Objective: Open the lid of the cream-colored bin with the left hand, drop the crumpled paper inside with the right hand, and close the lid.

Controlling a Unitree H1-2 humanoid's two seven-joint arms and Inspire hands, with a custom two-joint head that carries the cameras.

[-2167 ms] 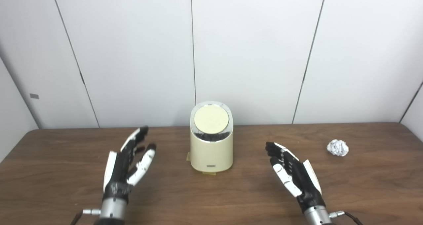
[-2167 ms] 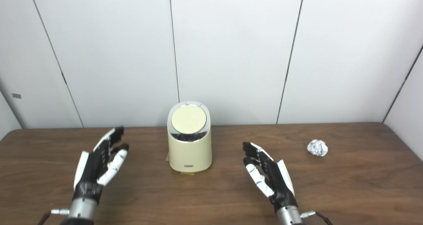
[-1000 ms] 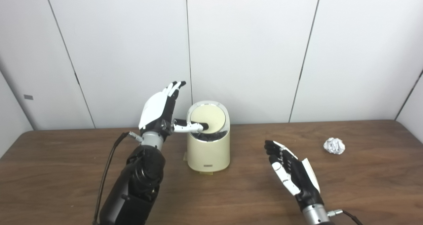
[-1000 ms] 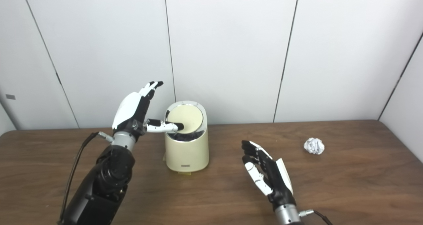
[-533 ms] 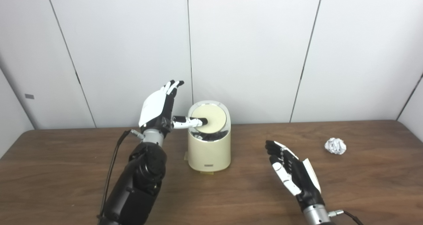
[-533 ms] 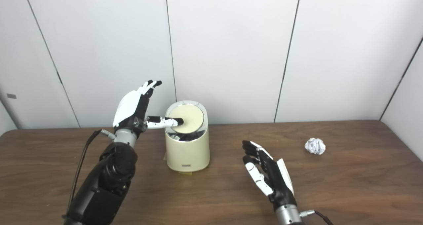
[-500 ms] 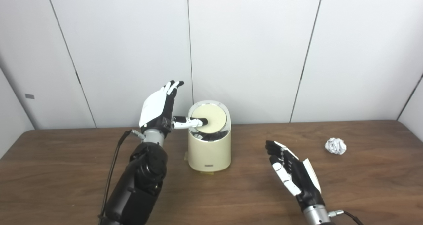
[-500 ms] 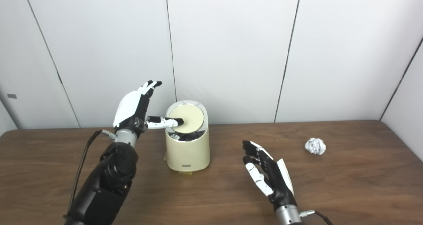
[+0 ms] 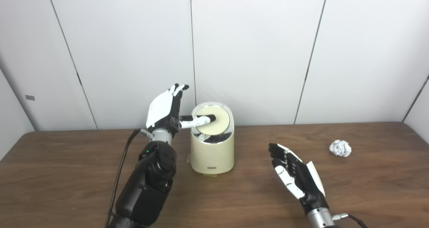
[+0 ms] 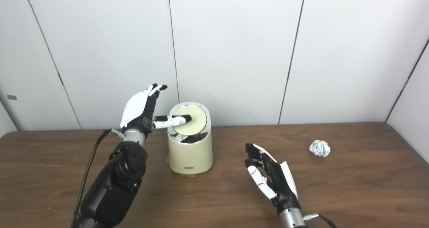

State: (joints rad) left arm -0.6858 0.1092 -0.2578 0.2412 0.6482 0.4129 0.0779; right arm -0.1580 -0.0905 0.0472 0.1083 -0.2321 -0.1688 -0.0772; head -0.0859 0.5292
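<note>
The left hand (image 9: 165, 110) stood spread beside the bin (image 9: 212, 147), fingers up, thumb laid across the round lid (image 9: 214, 119). The lid still looked shut, flush in its rim, though the view was too coarse to be sure. So the opening step was in hand. The right hand (image 10: 272, 180) hung open and empty above the table (image 10: 352, 187), near and right of the bin. The paper (image 10: 319, 148) lay far right, well apart from it. Next, the thumb would need to push the lid open.
</note>
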